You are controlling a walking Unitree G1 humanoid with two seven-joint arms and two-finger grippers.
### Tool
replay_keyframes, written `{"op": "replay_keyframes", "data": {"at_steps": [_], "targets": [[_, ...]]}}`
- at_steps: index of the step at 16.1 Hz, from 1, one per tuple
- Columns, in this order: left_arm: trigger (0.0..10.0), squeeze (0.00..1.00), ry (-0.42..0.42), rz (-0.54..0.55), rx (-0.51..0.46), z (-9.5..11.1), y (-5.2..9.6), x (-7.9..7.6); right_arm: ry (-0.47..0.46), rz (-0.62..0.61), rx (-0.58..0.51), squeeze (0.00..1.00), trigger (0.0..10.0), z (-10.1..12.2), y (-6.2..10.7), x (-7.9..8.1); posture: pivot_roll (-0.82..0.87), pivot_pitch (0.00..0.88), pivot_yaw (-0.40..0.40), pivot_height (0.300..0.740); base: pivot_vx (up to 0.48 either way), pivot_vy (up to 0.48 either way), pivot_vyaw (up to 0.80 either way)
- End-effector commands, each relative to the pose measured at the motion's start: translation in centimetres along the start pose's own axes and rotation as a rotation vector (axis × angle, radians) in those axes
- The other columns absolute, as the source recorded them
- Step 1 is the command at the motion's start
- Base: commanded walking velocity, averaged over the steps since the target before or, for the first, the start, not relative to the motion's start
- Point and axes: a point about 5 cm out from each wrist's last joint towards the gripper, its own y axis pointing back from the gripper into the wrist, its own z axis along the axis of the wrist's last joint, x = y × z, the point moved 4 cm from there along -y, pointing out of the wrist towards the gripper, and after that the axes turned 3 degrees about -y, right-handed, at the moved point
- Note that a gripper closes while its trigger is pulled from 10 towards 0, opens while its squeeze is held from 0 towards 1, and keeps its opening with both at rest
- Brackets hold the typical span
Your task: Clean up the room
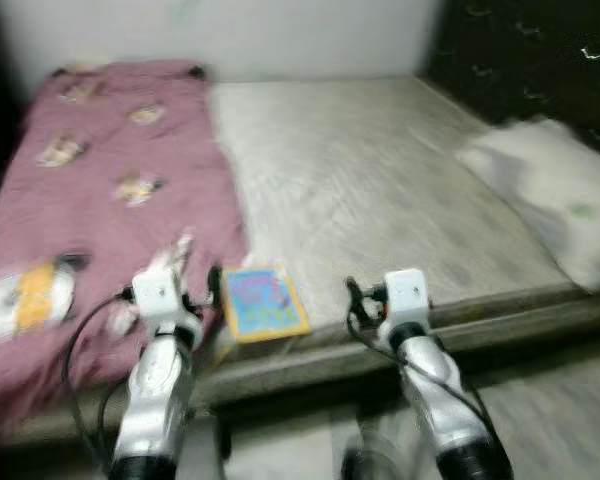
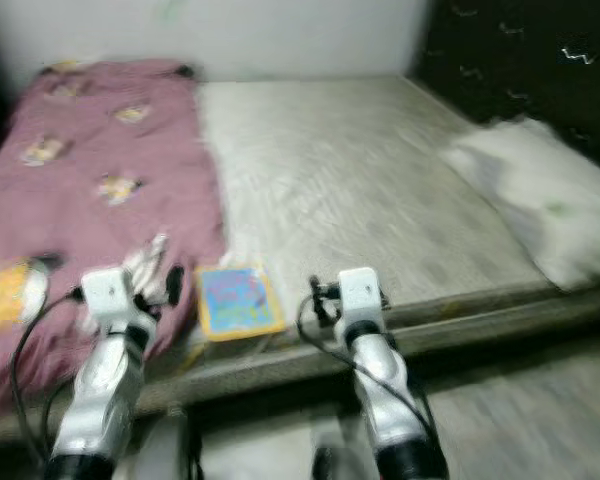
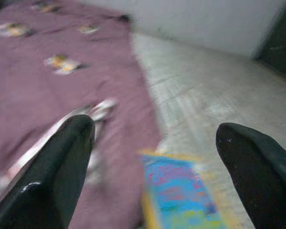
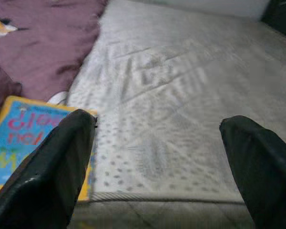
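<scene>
Picture book (image 1: pixel 264 302): lay at mattress (image 1: pixel 380 200) edge, beside maroon blanket (image 1: pixel 100 200). Left gripper (image 3: pixel 155 143) and right gripper (image 4: pixel 157 143): both spread wide, empty, nearby. Advised: straddle one free edge squarely before closing.

Book (image 1: pixel 265 303), blue cover with yellow border, lies flat at near edge of bare grey mattress (image 1: pixel 380 190), just beside maroon patterned blanket (image 1: pixel 100 210). White pillow (image 1: pixel 555 195) at mattress's right side.

A home bedroom: a bare mattress (image 1: pixel 380 200) with maroon blanket (image 1: pixel 110 200) and pillow (image 1: pixel 555 195).
</scene>
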Motion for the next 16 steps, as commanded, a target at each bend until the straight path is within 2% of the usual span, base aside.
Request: {"op": "replay_keyframes", "data": {"at_steps": [1,5,14,16], "targets": [[10.0,0.00,-0.001,0.009,0.017,-0.25,-0.11,0.15,-0.008,0.009,-0.009,0.00,10.0,0.40,-0.18,0.23,-0.02,0.053,-0.035,0.631,0.000,0.000,0.00],[10.0,0.00,0.018,0.003,-0.016,0.26,-0.09,0.13,-0.006,0.012,-0.009,0.00,10.0,0.44,-0.24,0.24,-0.02,0.055,-0.036,0.631,0.061,0.000,0.00],[10.0,0.00,0.025,-0.013,-0.016,0.20,-0.12,-0.06,-0.005,0.026,-0.009,0.00,10.0,0.46,-0.30,0.42,-0.02,0.060,-0.036,0.631,0.465,0.000,0.00],[10.0,0.00,0.028,-0.011,-0.011,0.12,-0.12,-0.04,-0.010,0.028,-0.008,0.00,10.0,0.44,-0.30,0.46,-0.02,0.060,-0.036,0.606,0.362,0.000,0.00]]}}
